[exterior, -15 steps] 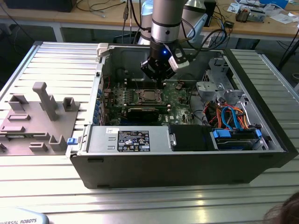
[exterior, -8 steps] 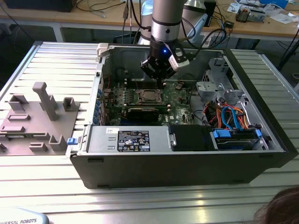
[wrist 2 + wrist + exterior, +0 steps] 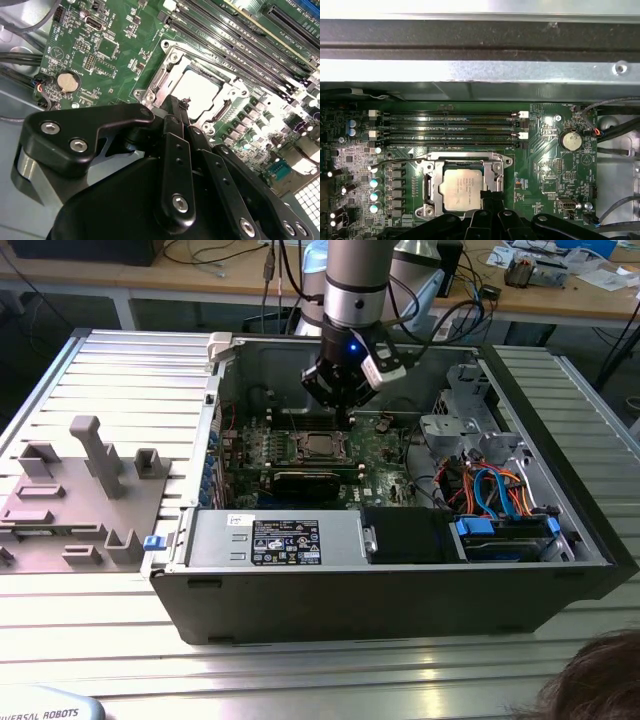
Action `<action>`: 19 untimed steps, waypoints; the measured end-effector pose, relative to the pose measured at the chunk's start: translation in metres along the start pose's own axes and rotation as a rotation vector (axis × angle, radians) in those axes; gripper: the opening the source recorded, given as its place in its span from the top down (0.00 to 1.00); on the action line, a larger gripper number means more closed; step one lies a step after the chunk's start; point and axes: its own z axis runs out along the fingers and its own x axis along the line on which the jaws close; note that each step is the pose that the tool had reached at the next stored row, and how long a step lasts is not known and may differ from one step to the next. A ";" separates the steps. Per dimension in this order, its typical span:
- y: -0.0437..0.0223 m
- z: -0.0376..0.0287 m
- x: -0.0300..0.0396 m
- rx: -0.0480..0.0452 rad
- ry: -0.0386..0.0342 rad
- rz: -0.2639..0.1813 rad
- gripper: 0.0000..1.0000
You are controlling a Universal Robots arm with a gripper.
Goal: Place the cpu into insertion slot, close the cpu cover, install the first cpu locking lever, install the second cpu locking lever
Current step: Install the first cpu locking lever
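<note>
The cpu [image 3: 463,189] lies flat in the insertion slot [image 3: 427,186] on the green board, its silver top showing through the window of the cpu cover [image 3: 465,159], which lies down around it. In both wrist views my gripper [image 3: 490,199] hangs just above the socket's edge, its black fingers [image 3: 172,131] drawn together with nothing visible between them. The cpu [image 3: 200,90] and the cover's frame [image 3: 172,55] sit just beyond the fingertips. A thin metal lever rod [image 3: 390,163] sticks out from one corner of the socket. In the exterior view my gripper [image 3: 345,405] hovers over the socket [image 3: 322,446].
The open computer case [image 3: 400,590] surrounds the board, with its metal wall [image 3: 480,75] close behind the long black memory slots [image 3: 450,127]. Cables and drive bays [image 3: 490,510] fill the exterior view's right. A grey fixture plate [image 3: 80,490] lies to its left. A coin battery [image 3: 571,141] sits nearby.
</note>
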 end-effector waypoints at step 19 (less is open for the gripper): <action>-0.0001 -0.0044 0.0000 0.0003 0.0002 0.000 0.89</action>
